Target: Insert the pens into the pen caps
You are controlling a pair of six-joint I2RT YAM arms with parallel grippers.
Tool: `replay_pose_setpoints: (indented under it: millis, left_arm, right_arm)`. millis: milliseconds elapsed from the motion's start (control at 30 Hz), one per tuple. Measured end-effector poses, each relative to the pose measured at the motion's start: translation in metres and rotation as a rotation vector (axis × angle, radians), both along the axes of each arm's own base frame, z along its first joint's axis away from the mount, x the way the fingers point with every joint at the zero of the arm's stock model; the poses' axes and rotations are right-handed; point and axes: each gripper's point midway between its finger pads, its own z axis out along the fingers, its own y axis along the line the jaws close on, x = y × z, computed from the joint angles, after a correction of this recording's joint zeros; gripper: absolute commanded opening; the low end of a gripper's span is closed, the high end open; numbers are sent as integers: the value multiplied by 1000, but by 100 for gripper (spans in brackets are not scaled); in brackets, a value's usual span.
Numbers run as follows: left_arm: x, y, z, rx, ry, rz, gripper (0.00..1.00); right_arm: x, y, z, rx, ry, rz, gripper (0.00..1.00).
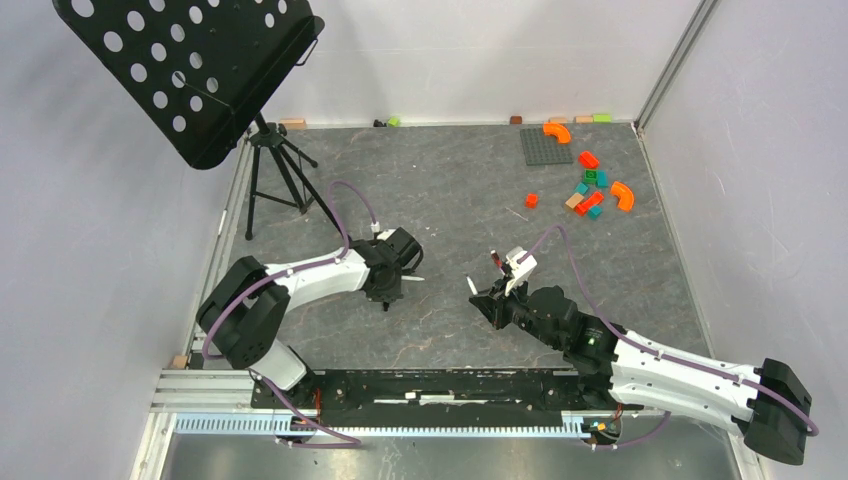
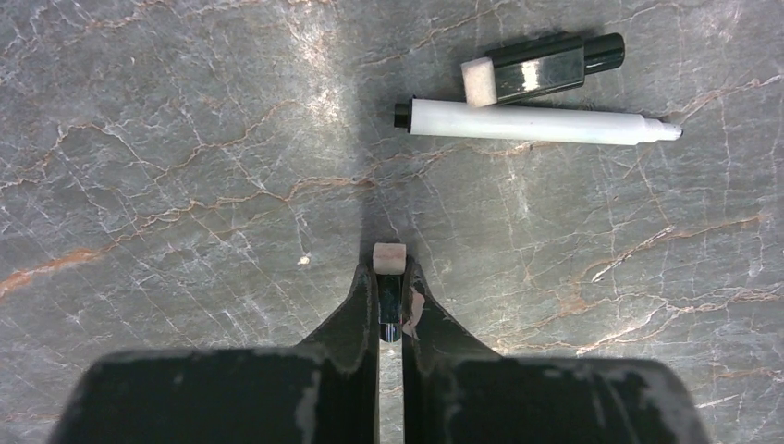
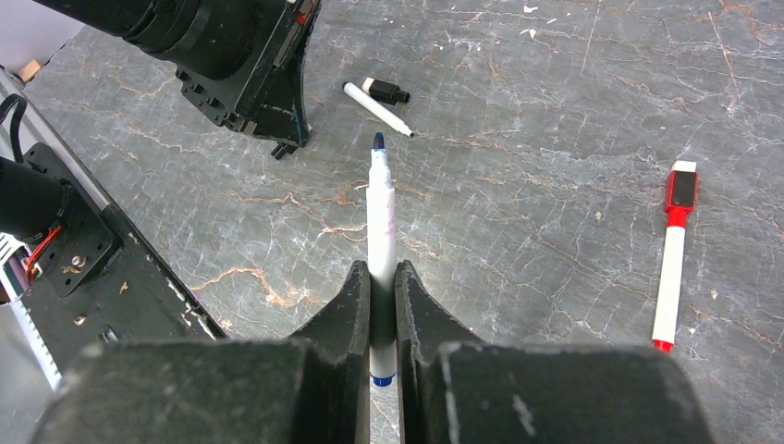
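Observation:
My left gripper is shut on a short dark pen cap with a beige felt pad at its tip. Ahead of it on the table lie a white pen with a black end and, touching it, a black cap. My right gripper is shut on a white pen with a blue end, tip pointing away toward the left gripper. A white pen with a red end lies to the right with a red cap on it. In the top view the left gripper points down at the table and the right one sideways toward the left.
A black music stand on a tripod stands at the back left. Coloured toy blocks and a grey baseplate lie at the back right. The arms' mounting rail runs along the near edge.

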Motion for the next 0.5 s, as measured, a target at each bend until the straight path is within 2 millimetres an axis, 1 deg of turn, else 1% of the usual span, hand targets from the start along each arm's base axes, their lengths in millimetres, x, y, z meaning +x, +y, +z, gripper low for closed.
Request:
replay_pose_setpoints:
  millis: [267,400,500]
  left_arm:
    - [-1,0,2,-32,-34,-3,2]
    - [-10,7,4,-65,-59,-8,2]
    - [-15,10,9,-96,-89,-11,2]
  right_arm:
    - [0,1,1,7,-1,0,0]
    - [0,2,-1,10,4,1,0]
    - [-1,2,-3,14,8,5,0]
